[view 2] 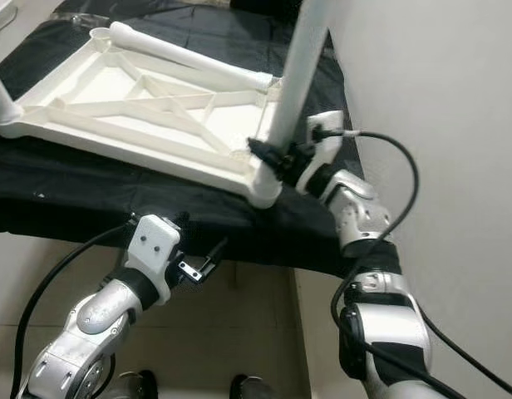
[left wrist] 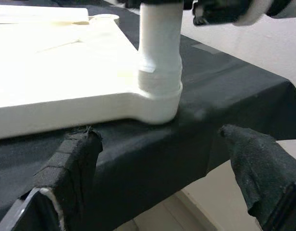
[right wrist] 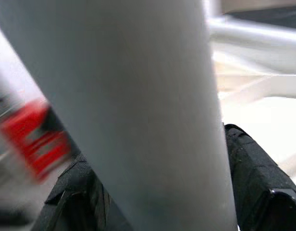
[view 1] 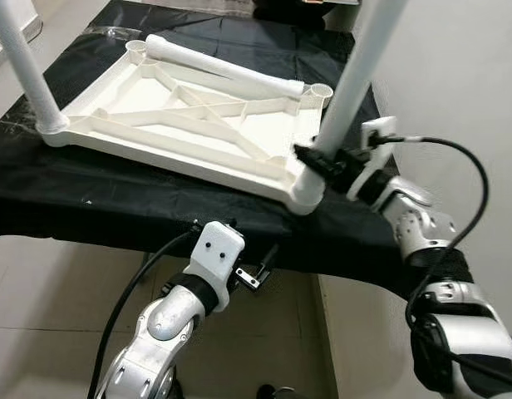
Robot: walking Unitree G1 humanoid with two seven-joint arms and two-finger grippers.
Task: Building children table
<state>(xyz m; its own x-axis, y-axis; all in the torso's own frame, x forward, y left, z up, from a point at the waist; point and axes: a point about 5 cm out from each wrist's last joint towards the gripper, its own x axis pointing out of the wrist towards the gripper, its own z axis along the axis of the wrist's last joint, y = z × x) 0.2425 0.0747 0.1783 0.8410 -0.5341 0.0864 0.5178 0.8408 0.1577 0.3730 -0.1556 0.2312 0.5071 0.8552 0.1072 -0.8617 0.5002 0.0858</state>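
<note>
The white children's table lies upside down on the black tabletop. The right pincer squeezes the near right leg, probably to push it into its socket. The left pincer waits open below.

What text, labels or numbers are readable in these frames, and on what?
None readable.
White tabletop: plain ribbed underside, no marking visible.
Table legs: plain white, no print.
Black cloth: no print.
Right gripper, closed around the near-right leg: no legible label.
Left gripper, open below the table edge: no legible label.
Red blurred shape in the right wrist view: too blurred to tell whether it carries text.
</note>
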